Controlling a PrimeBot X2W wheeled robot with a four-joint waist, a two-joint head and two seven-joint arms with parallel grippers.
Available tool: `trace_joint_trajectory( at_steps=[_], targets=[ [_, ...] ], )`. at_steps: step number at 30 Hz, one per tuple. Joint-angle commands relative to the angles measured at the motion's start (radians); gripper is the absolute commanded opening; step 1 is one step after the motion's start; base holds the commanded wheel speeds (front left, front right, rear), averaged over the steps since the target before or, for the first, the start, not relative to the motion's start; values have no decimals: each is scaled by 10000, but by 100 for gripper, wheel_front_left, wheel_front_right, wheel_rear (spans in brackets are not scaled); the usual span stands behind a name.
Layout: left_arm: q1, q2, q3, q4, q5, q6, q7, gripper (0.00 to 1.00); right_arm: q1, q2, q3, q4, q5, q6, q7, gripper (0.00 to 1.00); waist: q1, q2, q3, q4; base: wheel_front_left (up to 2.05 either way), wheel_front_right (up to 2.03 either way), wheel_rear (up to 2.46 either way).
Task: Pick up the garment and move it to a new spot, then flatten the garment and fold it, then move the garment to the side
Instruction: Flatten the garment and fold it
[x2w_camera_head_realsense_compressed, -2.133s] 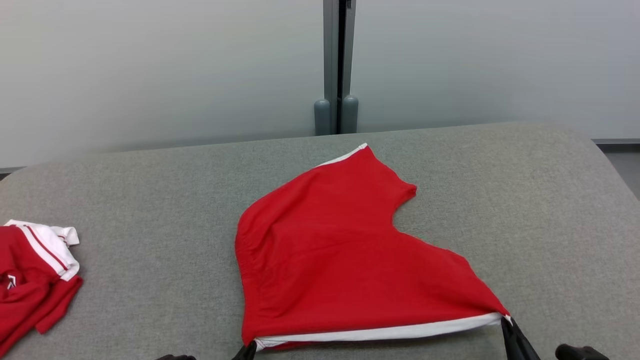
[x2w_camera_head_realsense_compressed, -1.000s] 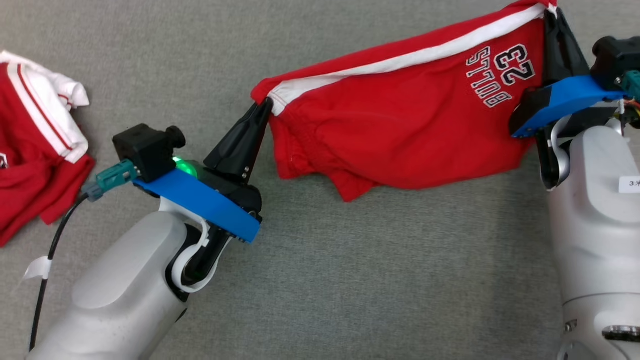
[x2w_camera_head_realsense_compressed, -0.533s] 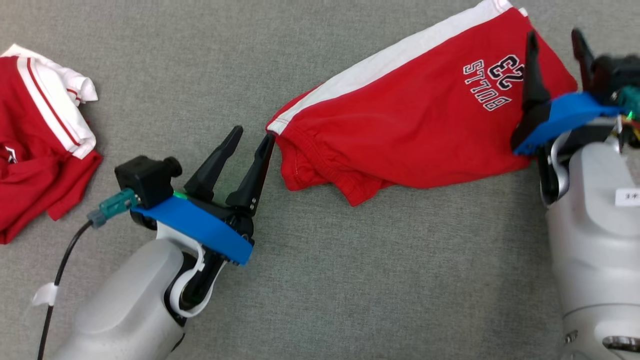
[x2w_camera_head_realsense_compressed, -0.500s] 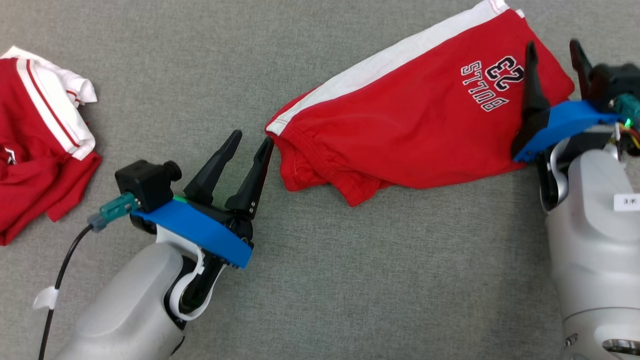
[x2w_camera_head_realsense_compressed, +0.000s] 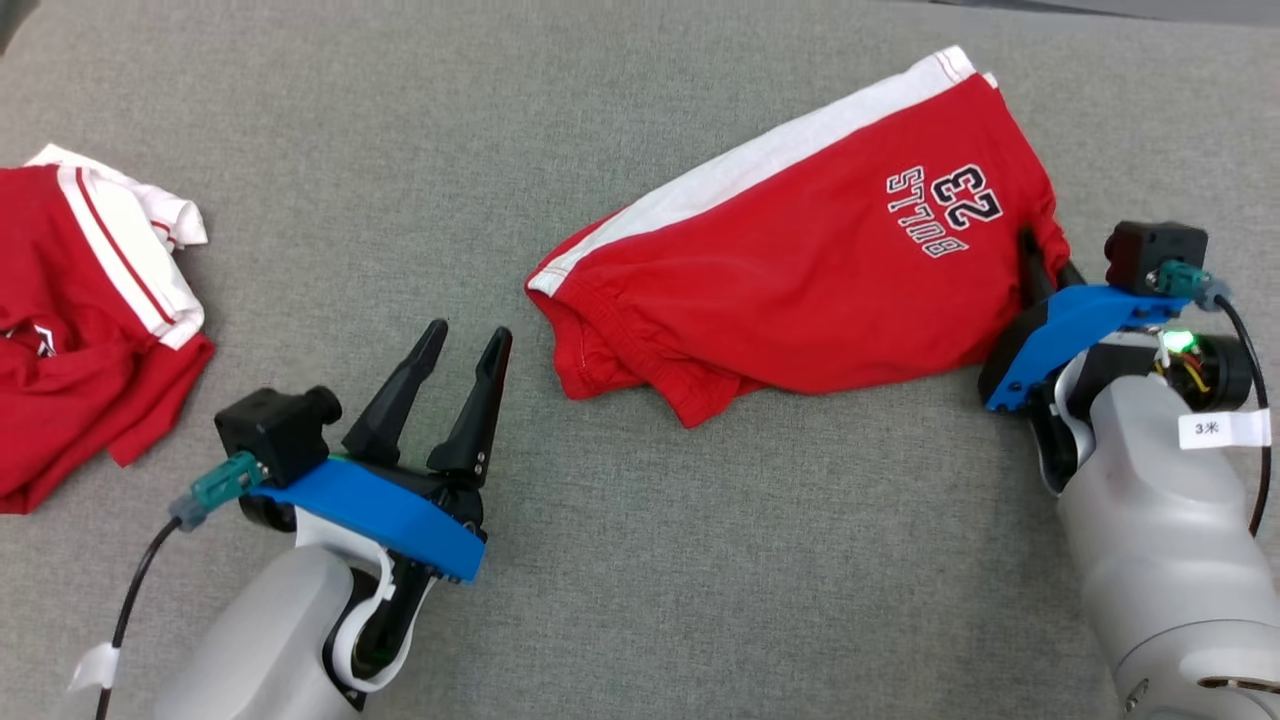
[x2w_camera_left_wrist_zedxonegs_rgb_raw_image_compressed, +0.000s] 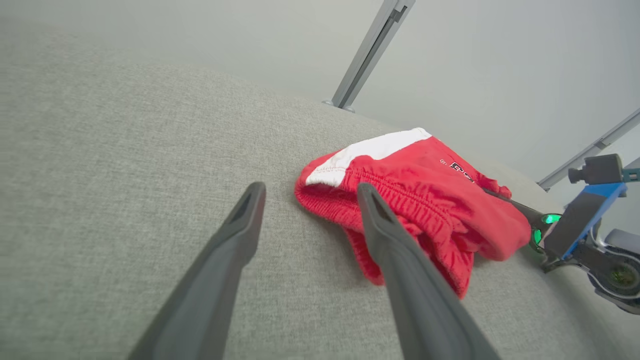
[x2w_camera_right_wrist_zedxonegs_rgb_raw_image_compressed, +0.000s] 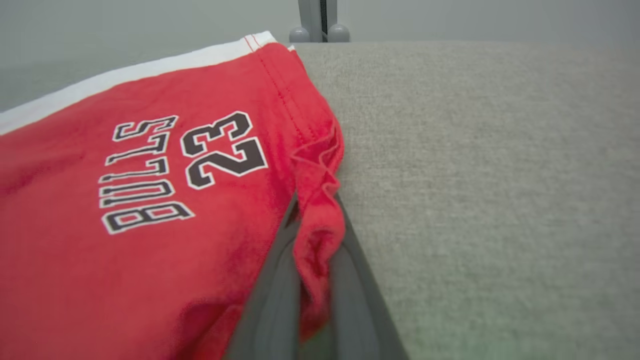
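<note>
The garment (x2w_camera_head_realsense_compressed: 800, 270) is a pair of red shorts with a white side stripe and "BULLS 23" print, lying loosely folded on the grey padded surface (x2w_camera_head_realsense_compressed: 640, 560). My left gripper (x2w_camera_head_realsense_compressed: 468, 330) stands open with nothing between its fingers, a short way left of the waistband corner. The left wrist view shows the gathered waistband of the garment (x2w_camera_left_wrist_zedxonegs_rgb_raw_image_compressed: 425, 190) just beyond my left gripper (x2w_camera_left_wrist_zedxonegs_rgb_raw_image_compressed: 310, 189). My right gripper (x2w_camera_head_realsense_compressed: 1032, 258) is at the shorts' right edge. In the right wrist view my right gripper (x2w_camera_right_wrist_zedxonegs_rgb_raw_image_compressed: 317, 207) is shut on a bunched fold of the garment (x2w_camera_right_wrist_zedxonegs_rgb_raw_image_compressed: 150, 200).
A second red and white garment (x2w_camera_head_realsense_compressed: 80, 300) lies crumpled at the far left. A pale wall with a grey post (x2w_camera_right_wrist_zedxonegs_rgb_raw_image_compressed: 320, 20) stands behind the surface's far edge. My right gripper's blue mount (x2w_camera_left_wrist_zedxonegs_rgb_raw_image_compressed: 580, 220) appears at the right of the left wrist view.
Both grippers let go of the shorts, which dropped onto the surface. The left one drew back, open. The right one shut again on the shorts' right edge. The camera shifted.
</note>
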Motion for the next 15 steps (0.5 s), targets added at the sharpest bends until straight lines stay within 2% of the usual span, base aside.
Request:
trace_joint_trajectory(
  at_steps=[1,8,15],
  targets=[
    [136,-68,100,48,68,12,-24,100,530,74,-58,485,85,-2,100,0,2,2,-146,-98,0,0,0],
    [978,-368,830,321,749,12,-26,100,1104,15,-416,651,1156,-10,-426,0,2,2,-1140,-450,0,0,0],
    [2129,-741,1936,673,1581,12,-24,100,2953,21,593,-975,3381,-2,-460,0,2,2,-2151,-1031,0,0,0]
  ],
)
